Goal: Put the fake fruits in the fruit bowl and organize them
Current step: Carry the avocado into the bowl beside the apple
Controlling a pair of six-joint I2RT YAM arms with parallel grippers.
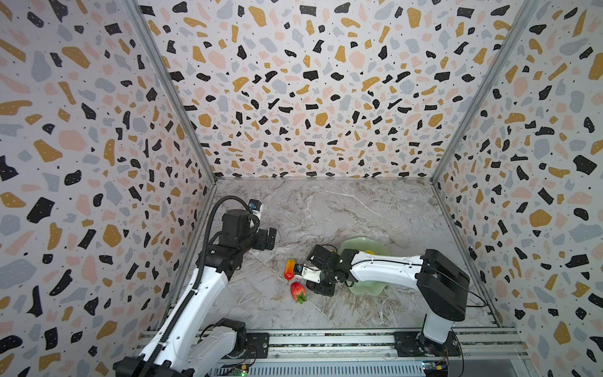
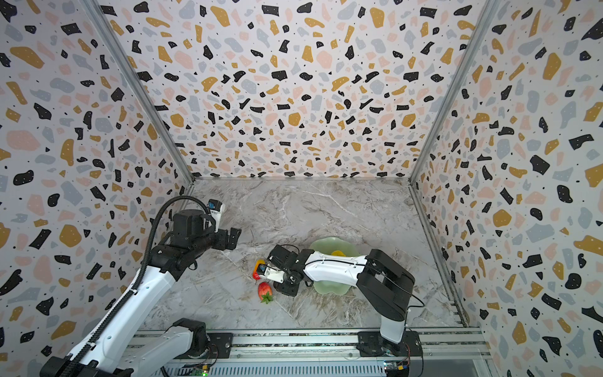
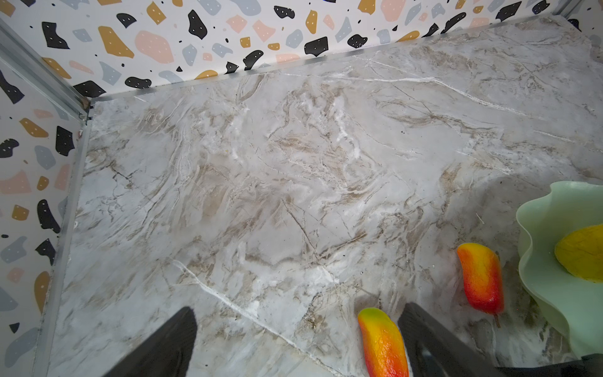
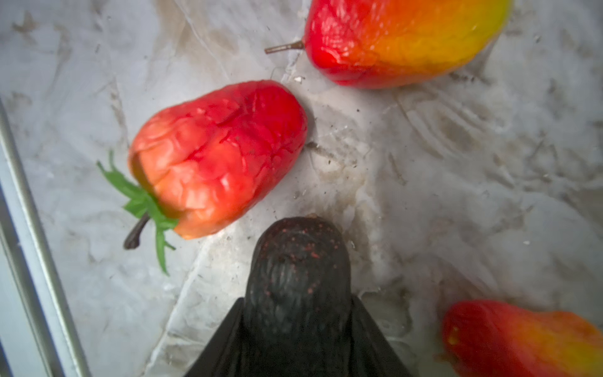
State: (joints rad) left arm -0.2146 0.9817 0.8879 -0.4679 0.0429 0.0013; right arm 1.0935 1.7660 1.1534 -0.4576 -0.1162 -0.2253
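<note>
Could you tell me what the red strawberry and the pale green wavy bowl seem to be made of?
The red strawberry with green leaves looks like soft foam or rubber: glossy, creased skin. The pale mint-green wavy-rimmed bowl seems plastic or glass: smooth, softly shiny.

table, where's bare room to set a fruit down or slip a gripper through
Bare: the table behind the fruit bowl, up to the back wall, and the front strip between the strawberry and the rail. Crowded: left of the bowl, with the strawberry, two red-to-yellow fruits and the right gripper around the dark fruit.
</note>
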